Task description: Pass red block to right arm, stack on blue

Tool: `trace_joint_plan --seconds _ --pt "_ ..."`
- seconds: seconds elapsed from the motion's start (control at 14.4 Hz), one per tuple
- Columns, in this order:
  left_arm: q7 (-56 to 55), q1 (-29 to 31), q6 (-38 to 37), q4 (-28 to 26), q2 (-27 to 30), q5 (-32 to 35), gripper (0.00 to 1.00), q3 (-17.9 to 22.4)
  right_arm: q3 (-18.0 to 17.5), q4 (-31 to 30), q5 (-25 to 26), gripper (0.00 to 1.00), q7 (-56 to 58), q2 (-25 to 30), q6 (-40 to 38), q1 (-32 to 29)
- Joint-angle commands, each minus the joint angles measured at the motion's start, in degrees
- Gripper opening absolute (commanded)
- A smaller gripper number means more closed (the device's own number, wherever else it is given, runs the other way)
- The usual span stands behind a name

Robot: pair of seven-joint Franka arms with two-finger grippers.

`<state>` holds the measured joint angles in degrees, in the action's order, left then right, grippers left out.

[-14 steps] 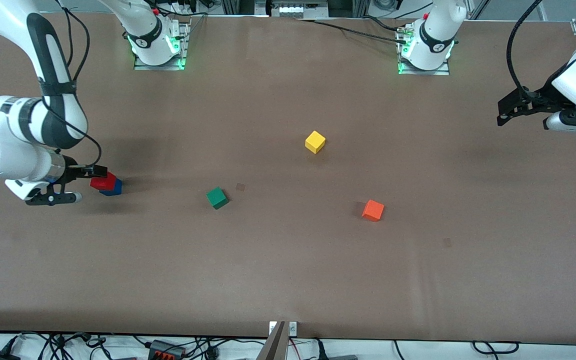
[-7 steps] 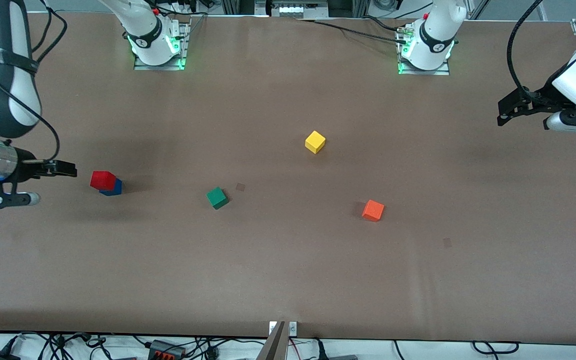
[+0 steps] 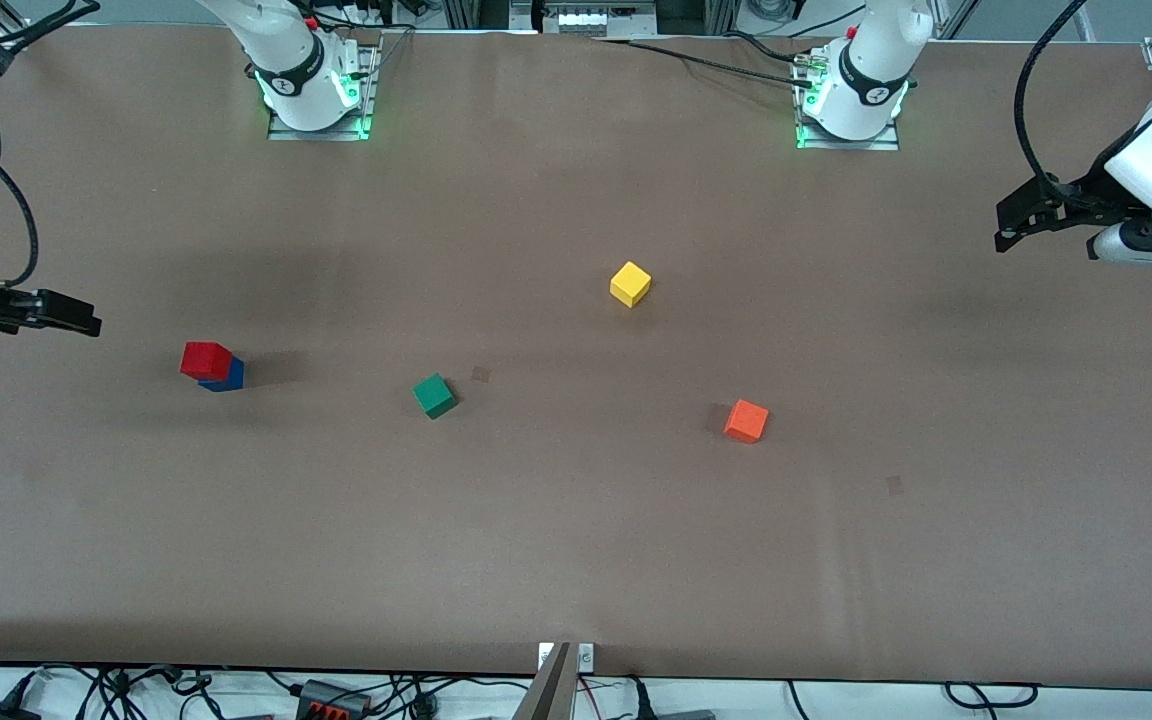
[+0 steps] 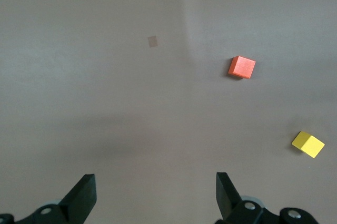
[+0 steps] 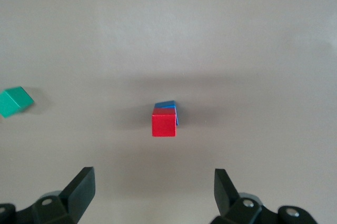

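The red block (image 3: 205, 359) sits on top of the blue cube (image 3: 226, 376), slightly askew so a strip of blue shows along one side, toward the right arm's end of the counter (image 3: 576, 560); in the right wrist view the pair sits between the two spread fingers, well clear of them; the right gripper (image 3: 56, 313) hangs above the counter's edge at that end, jaws wide apart and holding nothing, apart from the stack; the left gripper (image 3: 1011, 228) waits in the air over the left arm's end of the counter, its fingers (image 4: 84, 196) likewise spread and empty. A green cube (image 3: 434, 395) lies near the middle, about as near the front camera as the stack; a yellow cube (image 3: 630, 284) lies farther from that camera; an orange cube (image 3: 746, 421) lies nearer to it, toward the left arm's end; all three stand apart from one another.
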<state>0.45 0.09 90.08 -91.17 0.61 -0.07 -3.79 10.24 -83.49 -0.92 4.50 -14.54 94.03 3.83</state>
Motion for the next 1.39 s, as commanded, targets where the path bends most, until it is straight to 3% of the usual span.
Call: trace_joint_plan --seconds 0.0,0.49,0.7,0.77,1.04,1.32 --pt "-0.01 -0.18 -1.23 1.78 -0.69 0.16 1.00 0.27 -0.49 3.50 -0.75 1.00 -1.60 -0.32 -2.79 -0.14" --pt "-0.01 -0.09 -1.23 1.70 -0.69 0.16 1.00 0.27 -0.83 3.95 -0.93 1.00 -2.65 1.52 -2.89 -2.06" --pt "-0.01 -0.18 -1.23 1.78 -0.69 0.16 1.00 0.19 -7.58 3.95 -0.23 1.00 -2.65 3.11 -2.89 -8.04" --pt "-0.01 -0.18 -1.23 1.70 -0.69 0.16 1.00 0.19 -8.13 3.95 -0.05 1.00 -2.65 3.37 -2.80 -8.49" --pt "-0.01 -0.09 -1.23 1.78 -0.69 0.16 1.00 0.27 -8.04 3.34 0.04 1.00 -3.00 3.72 -3.06 -8.14" --pt "0.08 0.17 -1.23 1.78 -0.69 0.16 1.00 0.27 -8.22 -2.71 0.30 1.00 -5.55 7.67 -3.07 -7.97"
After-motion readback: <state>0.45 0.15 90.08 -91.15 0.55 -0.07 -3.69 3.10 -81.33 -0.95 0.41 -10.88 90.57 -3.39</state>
